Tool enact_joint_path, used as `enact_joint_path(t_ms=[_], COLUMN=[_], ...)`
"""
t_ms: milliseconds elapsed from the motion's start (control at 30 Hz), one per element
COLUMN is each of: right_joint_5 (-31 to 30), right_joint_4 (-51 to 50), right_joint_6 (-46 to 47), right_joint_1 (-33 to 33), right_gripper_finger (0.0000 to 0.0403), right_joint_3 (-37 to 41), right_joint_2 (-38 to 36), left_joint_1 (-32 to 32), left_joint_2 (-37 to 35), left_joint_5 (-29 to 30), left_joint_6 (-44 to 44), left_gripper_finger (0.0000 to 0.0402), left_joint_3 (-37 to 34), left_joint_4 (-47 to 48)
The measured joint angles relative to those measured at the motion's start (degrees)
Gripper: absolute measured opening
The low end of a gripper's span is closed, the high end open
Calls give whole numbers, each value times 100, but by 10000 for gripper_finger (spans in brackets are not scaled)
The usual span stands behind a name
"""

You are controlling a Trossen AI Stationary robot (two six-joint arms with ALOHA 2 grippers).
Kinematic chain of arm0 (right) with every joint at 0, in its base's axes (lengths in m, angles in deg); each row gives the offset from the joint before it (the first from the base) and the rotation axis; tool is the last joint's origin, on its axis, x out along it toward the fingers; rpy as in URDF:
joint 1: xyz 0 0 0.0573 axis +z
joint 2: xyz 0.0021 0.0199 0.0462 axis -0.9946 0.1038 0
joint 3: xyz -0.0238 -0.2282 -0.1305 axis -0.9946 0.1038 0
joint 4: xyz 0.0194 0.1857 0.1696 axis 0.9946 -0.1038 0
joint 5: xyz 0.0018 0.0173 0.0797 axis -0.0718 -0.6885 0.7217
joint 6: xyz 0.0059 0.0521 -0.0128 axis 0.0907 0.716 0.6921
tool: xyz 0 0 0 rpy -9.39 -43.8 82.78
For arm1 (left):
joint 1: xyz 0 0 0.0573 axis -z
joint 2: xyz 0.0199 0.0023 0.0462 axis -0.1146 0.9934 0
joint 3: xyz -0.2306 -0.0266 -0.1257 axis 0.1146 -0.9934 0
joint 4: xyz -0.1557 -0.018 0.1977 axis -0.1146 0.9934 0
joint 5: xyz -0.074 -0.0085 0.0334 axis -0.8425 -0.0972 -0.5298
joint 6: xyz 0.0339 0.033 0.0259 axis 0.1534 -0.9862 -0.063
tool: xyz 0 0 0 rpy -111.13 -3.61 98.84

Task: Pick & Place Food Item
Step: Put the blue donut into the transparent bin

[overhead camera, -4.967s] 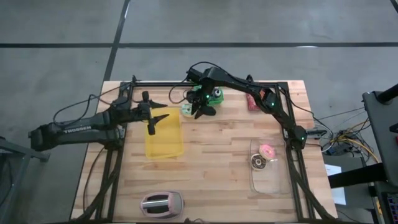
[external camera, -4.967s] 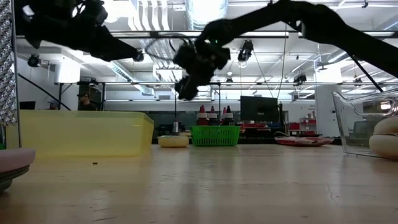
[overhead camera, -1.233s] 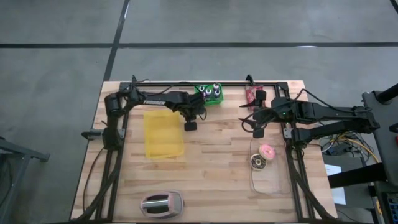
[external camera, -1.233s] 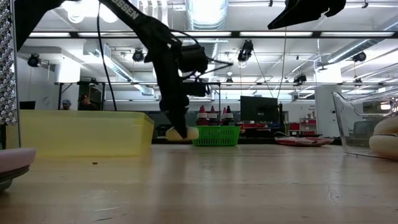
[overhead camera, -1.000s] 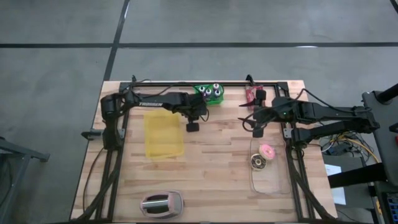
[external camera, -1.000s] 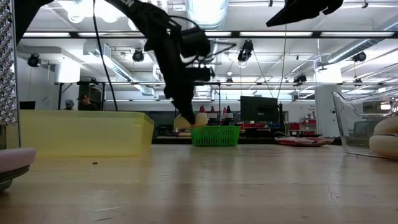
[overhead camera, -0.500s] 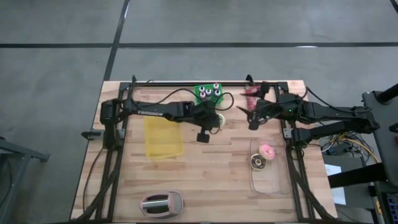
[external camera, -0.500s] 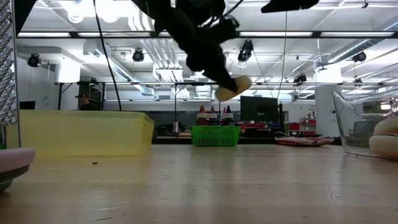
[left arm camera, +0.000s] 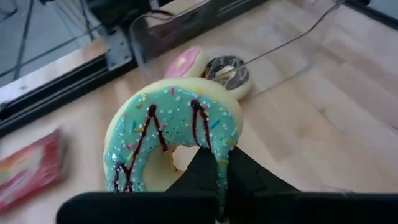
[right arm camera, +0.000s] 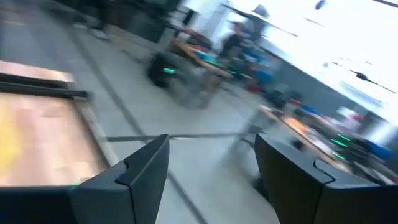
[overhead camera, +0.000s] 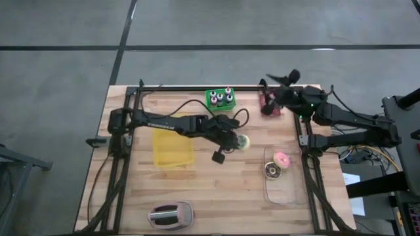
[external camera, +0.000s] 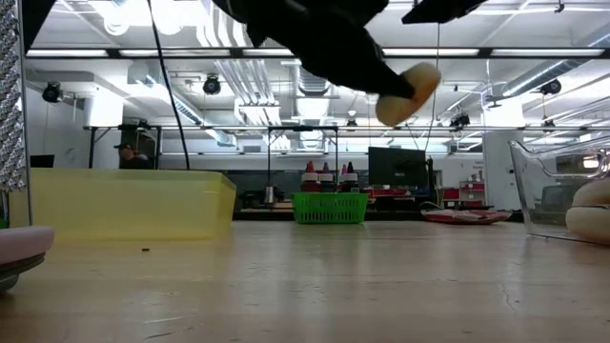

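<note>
The left tool point(left arm camera: 214, 180) is clamped on the teal donut point(left arm camera: 174, 137), carrying it clear of the table point(overhead camera: 230, 190) about mid-table, between the yellow bin point(overhead camera: 172, 143) and the clear tray point(overhead camera: 283, 190). Pickup looks done; placing is left, likely in the tray, where two donuts point(overhead camera: 277, 165) lie. The right tool point(right arm camera: 208, 171) is raised at the table's far edge, its fingers apart and empty

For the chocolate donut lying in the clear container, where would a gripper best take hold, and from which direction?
Judging by its pose, from straight above: the chocolate donut lies flat in the open-topped clear container, whose walls block a side approach. One finger in the centre hole and one outside the ring, on the side away from the pink donut close beside it, looks safest.
</note>
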Motion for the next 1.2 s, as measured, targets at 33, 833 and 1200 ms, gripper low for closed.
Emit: enact_joint_path(t_ms=[33, 833, 1200], right_joint_5=[-151, -726, -745], right_joint_4=[84, 263, 263], right_joint_6=[-35, -125, -198], right_joint_1=[-113, -1225, -1221], right_gripper_finger=[233, 228, 228], right_joint_3=[0, 0, 0], right_joint_2=[0, 22, 22], left_joint_1=[20, 430, 428], left_joint_2=[82, 2524, 3603], left_joint_5=[-89, -1921, -2551], left_joint_6=[-21, -892, -722], left_gripper_finger=[5, 4, 4], left_joint_3=[22, 3319, 4797], left_joint_4=[-98, -42, 52])
